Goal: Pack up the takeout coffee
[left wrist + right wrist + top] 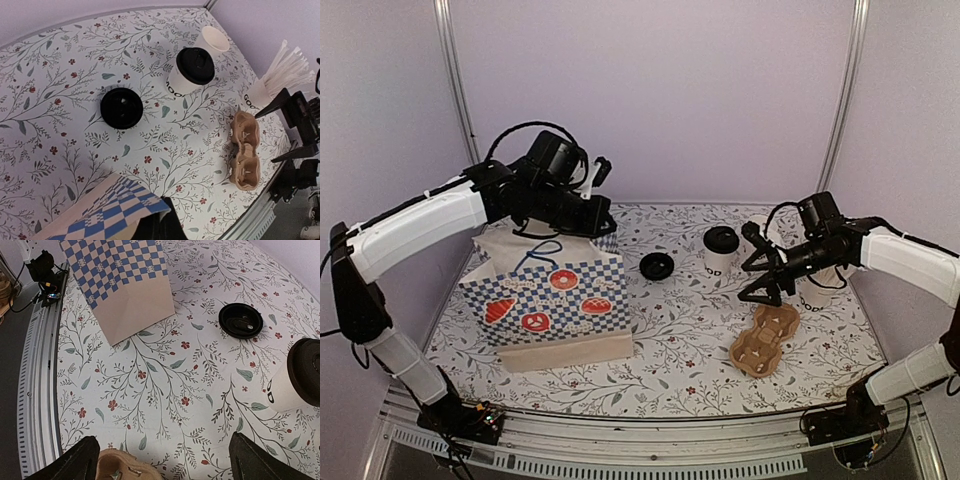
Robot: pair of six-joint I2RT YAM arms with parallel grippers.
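The takeout coffee (721, 250), a white cup with dark lettering and a black lid, stands upright at the back middle of the table; it also shows as the coffee (192, 70) and the coffee (300, 375). My left gripper (595, 215) is shut on the top right corner of the checked paper bag (545, 300). In the left wrist view that bag corner (120, 207) lies pinched at the left gripper (164, 210). My right gripper (765, 275) hangs open just right of the coffee, nothing between its fingers (260, 460), above the table beside the cardboard carrier (122, 467).
A loose black lid (656, 265) lies between bag and coffee. A lidless white cup (760, 230) stands behind the coffee. A cup of white sticks (280, 75) is behind the right arm. The brown two-cup carrier (765, 340) lies at the front right.
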